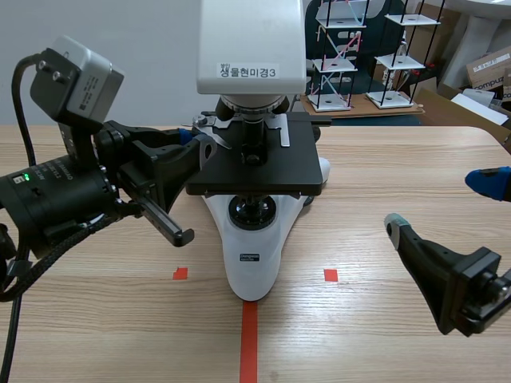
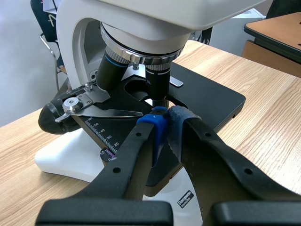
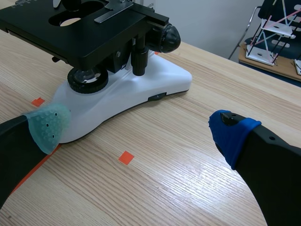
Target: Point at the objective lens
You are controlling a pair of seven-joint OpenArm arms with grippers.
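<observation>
A white microscope (image 1: 252, 259) with a black stage (image 1: 297, 163) stands mid-table. Its black objective lens (image 2: 157, 81) hangs upright over the stage opening, and a second, thicker objective (image 2: 109, 71) tilts beside it. My left gripper (image 2: 165, 116) is shut, with its blue pads meeting a little to the left of the upright objective, above the stage. In the scene view the left gripper (image 1: 198, 148) sits at the stage's left edge. My right gripper (image 3: 138, 128) is open and holds nothing, low over the table to the right of the microscope's base (image 3: 141, 89).
Behind the table stand black wire-frame models (image 1: 335, 56) with white shelves on a low board, with cardboard boxes (image 1: 489, 68) at the far right. The stage's metal slide clip (image 2: 101, 106) lies to the right of my left gripper. Bare wood lies around the right gripper (image 1: 441, 203).
</observation>
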